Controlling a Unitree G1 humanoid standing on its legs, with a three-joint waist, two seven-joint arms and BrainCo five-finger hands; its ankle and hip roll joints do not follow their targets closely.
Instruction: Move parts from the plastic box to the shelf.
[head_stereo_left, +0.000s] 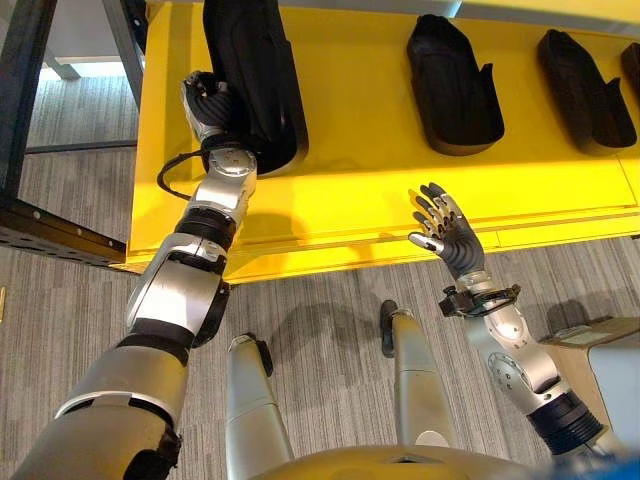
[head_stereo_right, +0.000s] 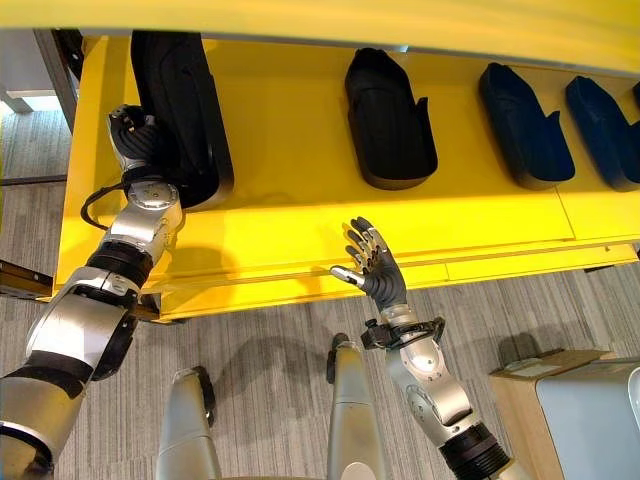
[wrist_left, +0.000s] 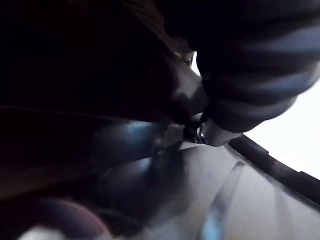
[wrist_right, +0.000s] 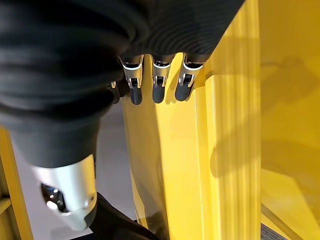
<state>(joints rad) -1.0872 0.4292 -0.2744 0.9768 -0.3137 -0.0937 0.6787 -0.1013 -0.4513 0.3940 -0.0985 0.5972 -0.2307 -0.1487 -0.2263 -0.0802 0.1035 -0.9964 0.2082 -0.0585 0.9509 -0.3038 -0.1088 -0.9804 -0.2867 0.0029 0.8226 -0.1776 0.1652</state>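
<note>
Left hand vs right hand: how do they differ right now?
The left hand is up on the yellow shelf against a black part; the right hand hovers at the shelf's front edge, touching nothing. The left hand's fingers are curled against the part; the right hand's fingers are spread straight. Both wear dark ribbed covers.

Bright overhead light is falling evenly on the yellow shelf (head_stereo_left: 360, 190), washing a pale glare band along its front lip, while the raised right hand (head_stereo_left: 445, 232) is casting a soft shadow on the shelf front. The left wrist view is staying very dark and smeared, with a blown-out white patch burning in one corner. Grey shadows are stretching across the yellow surface in the right wrist view.
</note>
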